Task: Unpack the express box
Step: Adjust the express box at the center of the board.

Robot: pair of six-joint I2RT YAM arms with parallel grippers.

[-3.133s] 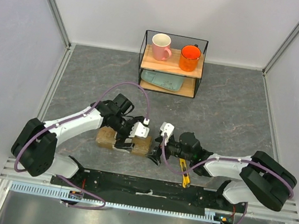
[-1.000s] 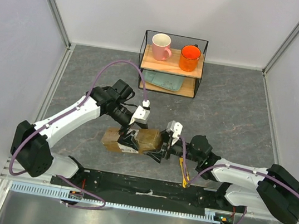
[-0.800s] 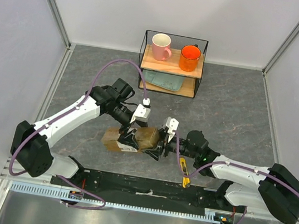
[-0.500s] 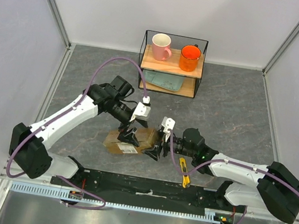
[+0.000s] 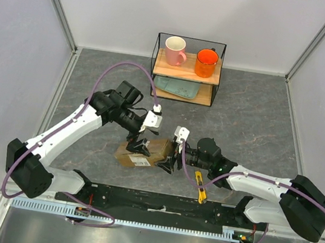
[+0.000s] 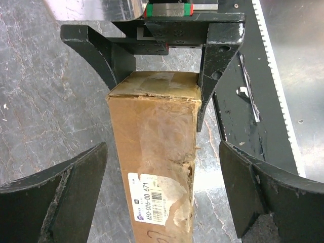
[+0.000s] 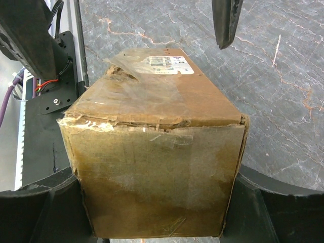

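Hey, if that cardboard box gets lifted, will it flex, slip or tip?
Probably stiff: the box shows square edges in the right gripper. Its glossy tape may be slippery. Long and held at one end, it could swivel.

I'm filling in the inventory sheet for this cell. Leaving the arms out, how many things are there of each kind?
Mugs: 2, the pink mug and the orange mug
Boxes: 1, the express box
Knives: 1, the yellow utility knife
Trays: 1, the pale green tray
Racks: 1, the wire rack
Total: 6
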